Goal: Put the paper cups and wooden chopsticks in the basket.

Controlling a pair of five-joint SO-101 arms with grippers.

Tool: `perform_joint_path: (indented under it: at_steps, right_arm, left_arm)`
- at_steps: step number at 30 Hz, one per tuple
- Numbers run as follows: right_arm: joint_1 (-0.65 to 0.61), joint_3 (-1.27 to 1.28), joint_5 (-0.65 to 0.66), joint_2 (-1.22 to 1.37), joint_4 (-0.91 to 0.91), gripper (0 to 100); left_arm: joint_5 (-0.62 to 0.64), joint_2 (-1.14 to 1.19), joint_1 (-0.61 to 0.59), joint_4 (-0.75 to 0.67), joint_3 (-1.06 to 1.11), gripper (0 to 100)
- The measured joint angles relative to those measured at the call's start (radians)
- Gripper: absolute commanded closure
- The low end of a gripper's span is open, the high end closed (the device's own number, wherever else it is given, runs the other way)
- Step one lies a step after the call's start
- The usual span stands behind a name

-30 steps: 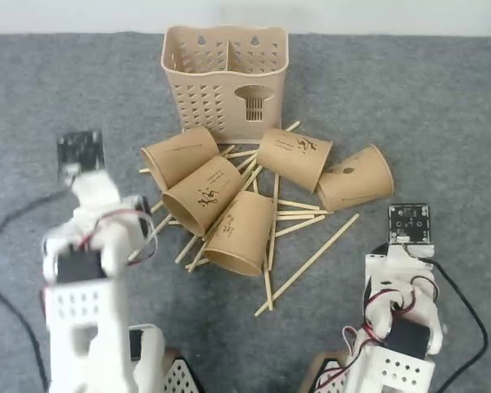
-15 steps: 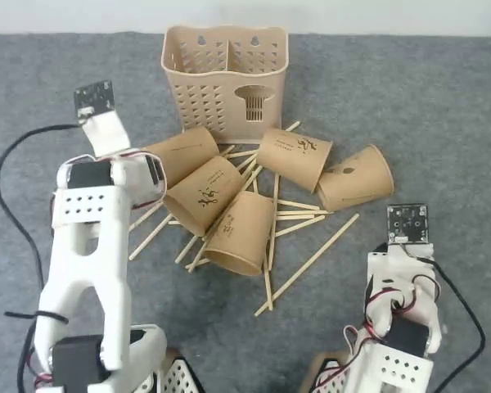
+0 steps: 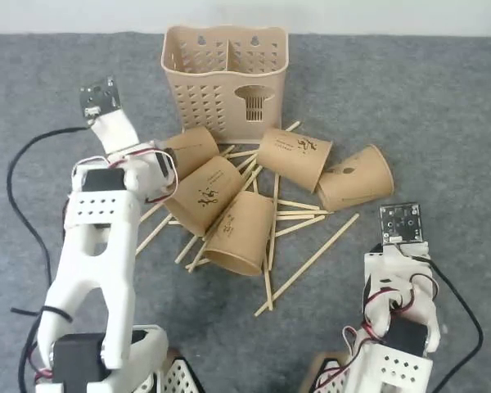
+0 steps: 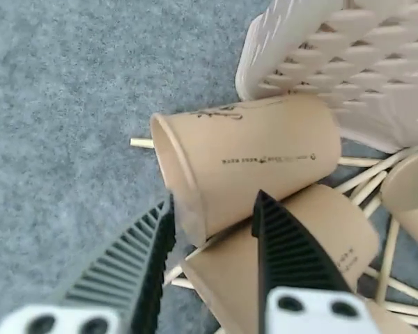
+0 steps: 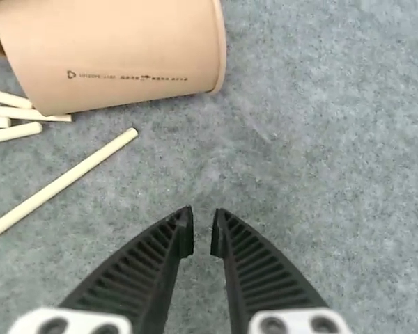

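Swinging forward from the near-left of the desk (image 3: 442, 106), my left arm (image 3: 102, 221) had come across to the leftmost cup (image 3: 192, 146) within the past second, while my right arm (image 3: 401, 286) had hardly stirred. From above, five paper cups (image 3: 244, 233) lay on their sides in a loose heap over scattered wooden chopsticks (image 3: 307, 264), just in front of the upright basket (image 3: 226, 98). As far as I could see, none of them was in it yet.

From my left wrist, my left claw (image 4: 214, 209) was partly open and pinching nothing. The leftmost cup's open rim sat between the fingers, and its base lay close to the basket wall. A second cup (image 4: 334, 233) lay right against it on the near side.

I judged that cup to be very light and thin-walled, so it would crush easily and roll. The rolled rim looked like its stiffest part. I would take hold there, one finger inside and one outside, and squeeze gently. The chopsticks looked stiff, slim and flat to the desk, so they would be harder to pinch. A hold near the middle seemed best.

From my right wrist, my right claw (image 5: 202, 221) was pressed almost together on nothing above bare desk. Another cup (image 5: 111, 49) and a loose stick (image 5: 63, 182) lay a little way ahead of it.
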Motion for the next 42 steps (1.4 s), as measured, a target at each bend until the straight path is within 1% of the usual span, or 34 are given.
perform_joint_path:
  at_steps: [2,5,8,11,15,18,20,23,26,34,38,42]
  right_arm:
    - [0.000,0.000,0.000,0.000,0.000,93.9]
    - [0.000,0.000,0.000,0.000,0.000,93.9]
    - [0.000,0.000,0.000,0.000,0.000,93.9]
    - [0.000,0.000,0.000,0.000,0.000,93.9]
    - [0.000,0.000,0.005,0.000,0.008,93.9]
    - [0.000,0.000,0.015,0.000,0.015,93.9]
    - [0.000,0.000,0.018,0.000,0.015,93.9]
    - [0.000,0.000,0.023,0.000,0.015,93.9]
    - [0.000,0.000,0.023,0.000,0.015,93.9]
    - [0.000,0.000,0.023,0.000,0.015,93.9]
    - [0.000,0.000,0.023,0.000,0.015,93.9]
    - [0.000,0.000,0.023,0.000,0.015,93.9]
  left_arm:
    - [0.037,0.000,-0.003,-0.031,0.031,82]
    - [0.078,0.002,-0.040,-0.072,0.044,82]
    - [0.087,0.002,-0.041,-0.089,0.048,82]
    - [0.123,0.014,-0.041,-0.129,0.051,83]
    - [0.173,0.101,-0.025,-0.195,0.058,83]
    - [0.192,0.166,-0.021,-0.206,0.020,83]
    - [0.195,0.206,-0.021,-0.181,-0.029,86]
    - [0.195,0.229,-0.012,-0.120,-0.089,100]
    - [0.195,0.227,-0.006,-0.080,-0.107,99]
    - [0.192,0.173,0.018,-0.051,-0.075,99]
    - [0.192,0.094,0.021,0.052,-0.072,99]
    - [0.170,-0.087,0.017,0.158,-0.072,99]
